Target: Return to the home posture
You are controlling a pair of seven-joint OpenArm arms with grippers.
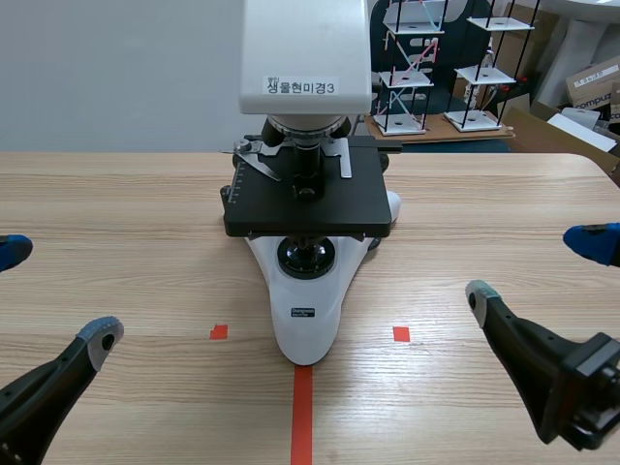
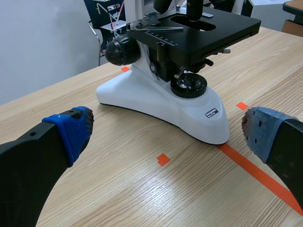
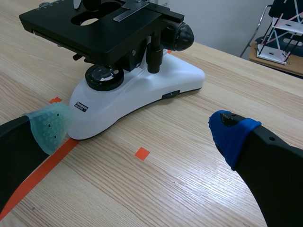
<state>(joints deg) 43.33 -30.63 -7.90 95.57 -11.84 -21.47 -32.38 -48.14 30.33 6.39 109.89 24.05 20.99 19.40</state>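
Both my jaws stand wide, holding nothing: left jaws raised at my left w/ pads (image 1: 102, 339) well apart, right jaws likewise at my right, pads (image 1: 481, 294) apart. Microscope (image 1: 306, 174) sits upright mid-table (image 1: 126, 223), between my two arms, untouched, its white base (image 1: 308, 320) tip on the red tape line (image 1: 302, 417). Task needs no grip on it, I reckon. Looks heavy, stiff, prob. fragile; if ever lifted, take the base, not the stage (image 1: 339, 208) or knobs (image 2: 122, 51).
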